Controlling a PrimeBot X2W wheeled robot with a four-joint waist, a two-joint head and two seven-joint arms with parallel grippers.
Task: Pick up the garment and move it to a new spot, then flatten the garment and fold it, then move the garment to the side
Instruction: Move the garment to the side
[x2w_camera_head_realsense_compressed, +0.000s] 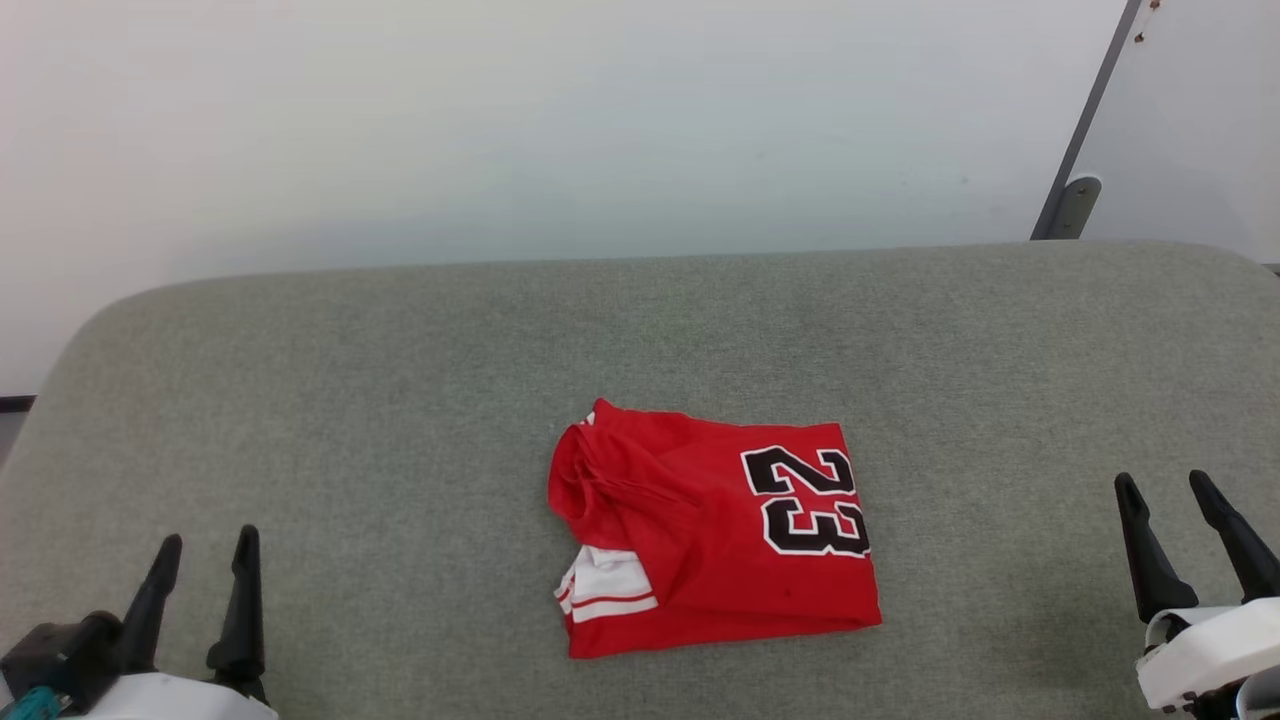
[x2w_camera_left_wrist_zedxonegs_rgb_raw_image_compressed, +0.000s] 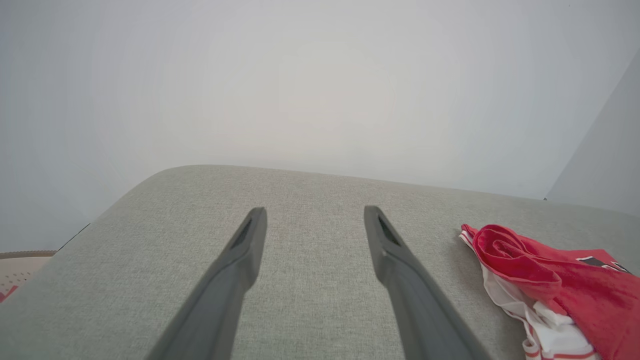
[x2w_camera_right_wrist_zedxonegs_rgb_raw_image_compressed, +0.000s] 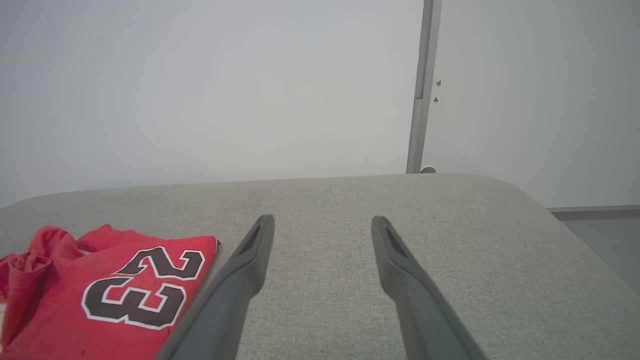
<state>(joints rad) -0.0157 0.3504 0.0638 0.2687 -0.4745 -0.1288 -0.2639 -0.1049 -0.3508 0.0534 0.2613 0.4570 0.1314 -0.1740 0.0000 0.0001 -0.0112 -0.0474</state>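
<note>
Left gripper (x2w_camera_head_realsense_compressed: 210, 537) hangs at the near left of the tabletop (x2w_camera_head_realsense_compressed: 400, 400) with its two dark fingers spread and nothing between them. The left wrist view shows the same gap (x2w_camera_left_wrist_zedxonegs_rgb_raw_image_compressed: 315, 210) over bare cloth. The right gripper (x2w_camera_head_realsense_compressed: 1162, 480) sits at the near right, likewise spread and empty, as the right wrist view confirms (x2w_camera_right_wrist_zedxonegs_rgb_raw_image_compressed: 323, 218).

The tabletop is covered in a grey-green woven fabric, has rounded corners, and reaches almost to the wall (x2w_camera_head_realsense_compressed: 500, 120), which is plain and pale. To the right, a dark slanted strip (x2w_camera_head_realsense_compressed: 1085, 120) divides that wall from a second pale panel (x2w_camera_head_realsense_compressed: 1200, 120). In the right wrist view this strip (x2w_camera_right_wrist_zedxonegs_rgb_raw_image_compressed: 424, 85) looks light grey and upright, with two small marks (x2w_camera_right_wrist_zedxonegs_rgb_raw_image_compressed: 437, 91) just beside it. Past the tabletop's right end lies a patch of grey floor (x2w_camera_right_wrist_zedxonegs_rgb_raw_image_compressed: 605, 240). Past its left end, the left wrist view catches a beige patterned patch (x2w_camera_left_wrist_zedxonegs_rgb_raw_image_compressed: 20, 270) low in the corner.

The garment (x2w_camera_head_realsense_compressed: 700, 540) lies folded into a rough rectangle near the middle of the tabletop, between the two grippers, well apart from the left one and clear of the right. Its black, white-outlined "23" faces up on the half toward the right gripper (x2w_camera_right_wrist_zedxonegs_rgb_raw_image_compressed: 100, 290). On the side toward the left gripper, the red cloth is bunched and a white sleeve with red stripes pokes out at the near corner (x2w_camera_left_wrist_zedxonegs_rgb_raw_image_compressed: 550, 280).
</note>
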